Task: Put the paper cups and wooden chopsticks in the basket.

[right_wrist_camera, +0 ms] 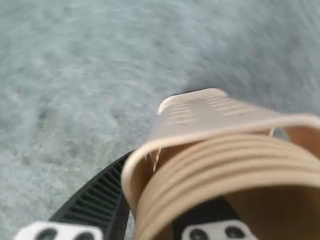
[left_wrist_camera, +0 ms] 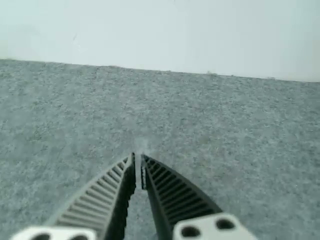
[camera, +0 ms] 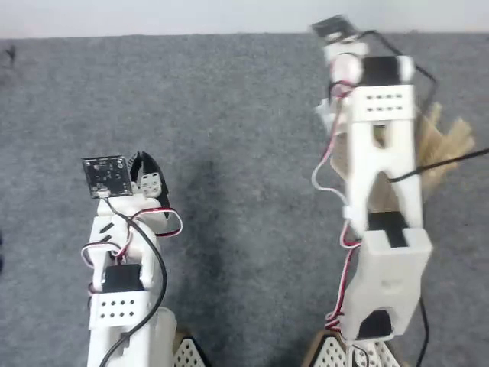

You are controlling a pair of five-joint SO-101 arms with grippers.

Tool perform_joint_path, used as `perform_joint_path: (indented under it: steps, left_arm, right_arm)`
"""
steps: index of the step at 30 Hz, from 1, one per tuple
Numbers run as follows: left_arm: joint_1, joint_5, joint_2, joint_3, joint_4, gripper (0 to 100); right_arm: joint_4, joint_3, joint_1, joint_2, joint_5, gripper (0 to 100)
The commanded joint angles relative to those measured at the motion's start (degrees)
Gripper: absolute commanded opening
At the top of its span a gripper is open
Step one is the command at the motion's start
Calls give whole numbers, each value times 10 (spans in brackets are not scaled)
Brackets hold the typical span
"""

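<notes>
My right gripper clamps a nested stack of paper cups, lower right in its wrist view, just beside the pale slotted basket; my left gripper is closed above the grey table.

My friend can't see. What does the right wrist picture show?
A stack of paper cups sits in the right gripper, close to the camera. Just past it is the pale slotted wall of a basket, on grey carpet.
</notes>
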Motion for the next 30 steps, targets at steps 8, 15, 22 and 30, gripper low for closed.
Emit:
perform_joint_path:
  steps: [8,15,22,30]
  left_arm:
    - [-3,-28,-10,7,-38,13]
    - [-61,26,-10,4,-40,13]
    - [-72,31,-6,8,-60,13]
    - [-69,30,-6,8,-60,13]
  right_arm:
    - [19,18,-231,-172,66,9]
    - [17,180,-270,-187,95,9]
    - [-16,290,-368,-254,157,9]
    - [-45,302,-349,-272,135,12]
